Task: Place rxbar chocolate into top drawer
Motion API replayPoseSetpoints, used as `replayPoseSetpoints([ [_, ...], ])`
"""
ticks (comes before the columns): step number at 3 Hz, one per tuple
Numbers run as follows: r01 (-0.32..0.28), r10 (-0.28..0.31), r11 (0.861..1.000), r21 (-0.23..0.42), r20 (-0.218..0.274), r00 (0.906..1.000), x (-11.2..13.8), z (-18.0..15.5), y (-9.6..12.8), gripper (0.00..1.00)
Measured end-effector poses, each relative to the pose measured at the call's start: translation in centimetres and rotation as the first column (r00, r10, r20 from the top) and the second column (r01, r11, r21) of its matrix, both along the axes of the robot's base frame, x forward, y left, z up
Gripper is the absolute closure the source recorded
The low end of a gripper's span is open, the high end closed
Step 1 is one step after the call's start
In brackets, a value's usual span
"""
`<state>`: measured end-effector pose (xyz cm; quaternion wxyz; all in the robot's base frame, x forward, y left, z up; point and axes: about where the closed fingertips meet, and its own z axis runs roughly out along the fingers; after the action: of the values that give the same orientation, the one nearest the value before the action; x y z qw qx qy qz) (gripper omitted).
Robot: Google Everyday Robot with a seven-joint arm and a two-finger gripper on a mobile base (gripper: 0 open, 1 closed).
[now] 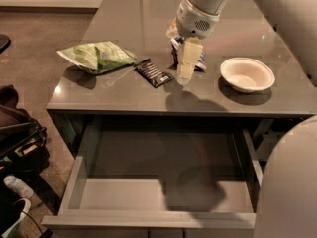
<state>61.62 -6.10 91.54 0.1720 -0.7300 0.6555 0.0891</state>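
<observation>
The rxbar chocolate point(154, 73) is a small flat black bar lying on the grey countertop, just right of the green chip bag point(98, 56). My gripper point(186, 71) hangs over the counter a little to the right of the bar, its pale fingers pointing down, well above the surface. It holds nothing that I can see. The top drawer point(74, 182) is pulled wide open below the counter's front edge, and its grey interior is bare.
A blue-and-white snack bag point(200, 59) sits behind the gripper, partly hidden by it. A white bowl point(247, 74) stands to the right. A dark bag point(20, 133) and a bottle point(17, 186) lie on the floor at the left.
</observation>
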Motion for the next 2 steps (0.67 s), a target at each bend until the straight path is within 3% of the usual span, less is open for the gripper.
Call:
replayPoseSetpoints([
  [1,0.003,-0.003,1.0,0.008,0.012,0.9999,0.42,0.05,0.3,0.0],
  [2,0.022,-0.023,0.998,0.061,0.015,0.9996,0.74,-0.31,0.47,0.0],
])
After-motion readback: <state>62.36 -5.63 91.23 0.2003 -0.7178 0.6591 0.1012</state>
